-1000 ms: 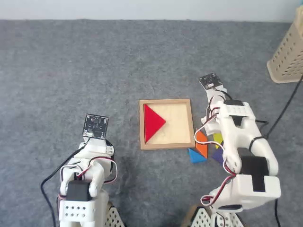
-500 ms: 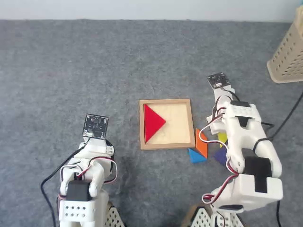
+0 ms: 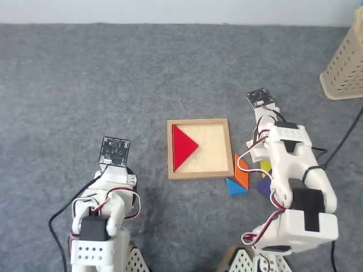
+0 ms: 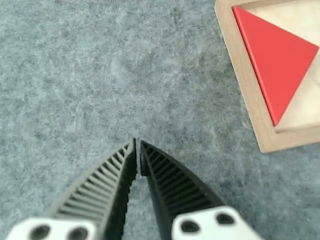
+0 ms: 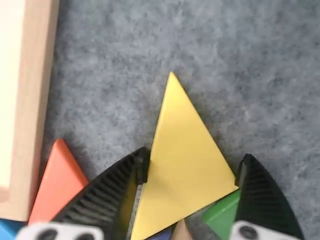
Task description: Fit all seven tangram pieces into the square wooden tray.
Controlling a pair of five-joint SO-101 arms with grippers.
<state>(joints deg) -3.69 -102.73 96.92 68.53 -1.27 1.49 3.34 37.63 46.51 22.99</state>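
Where grey carpet [image 3: 85, 73] spreads; left jaws closed | right jaws wide astride yellow triangle [image 5: 182, 165]

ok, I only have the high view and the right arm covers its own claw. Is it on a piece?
Observer: In the right wrist view, the right claw is open, with one finger on either side of the yellow triangle.
Operator: Anything crowding that piece?
Observer: A green piece sits at its corner, close to one finger. I can't tell if they overlap.
Operator: And the other arm?
Observer: The left claw is shut on nothing, over carpet beside the tray.
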